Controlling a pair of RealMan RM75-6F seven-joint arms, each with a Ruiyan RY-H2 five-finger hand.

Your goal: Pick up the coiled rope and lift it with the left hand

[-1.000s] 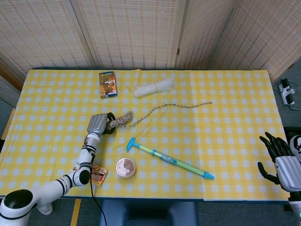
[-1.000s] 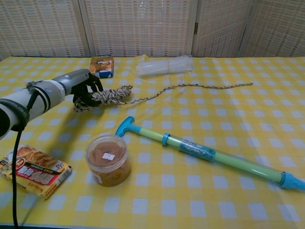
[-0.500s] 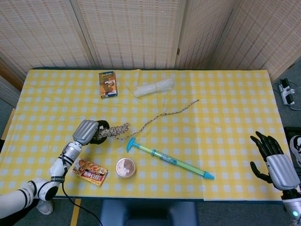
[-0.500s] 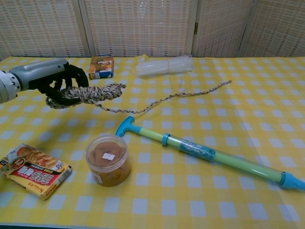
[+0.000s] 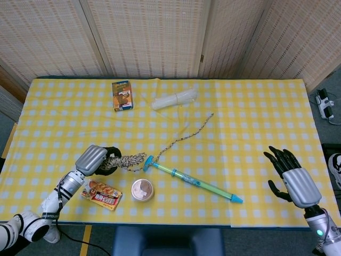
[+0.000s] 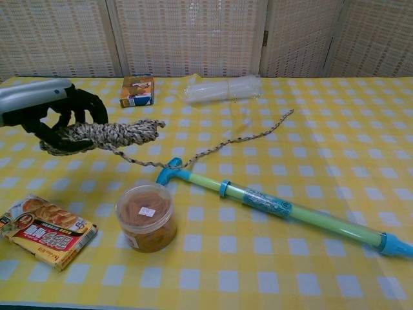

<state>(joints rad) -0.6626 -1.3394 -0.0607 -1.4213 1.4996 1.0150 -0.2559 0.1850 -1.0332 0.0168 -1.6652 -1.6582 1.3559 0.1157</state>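
One hand, the left hand, has its fingers wrapped tight around the coiled rope, up off the table near its front left corner. To lift well, I think it should go up slowly and keep squeezing, so the loose tail does not snag the blue pump it drapes over. By the front right corner, the right hand holds nothing, fingers spread.
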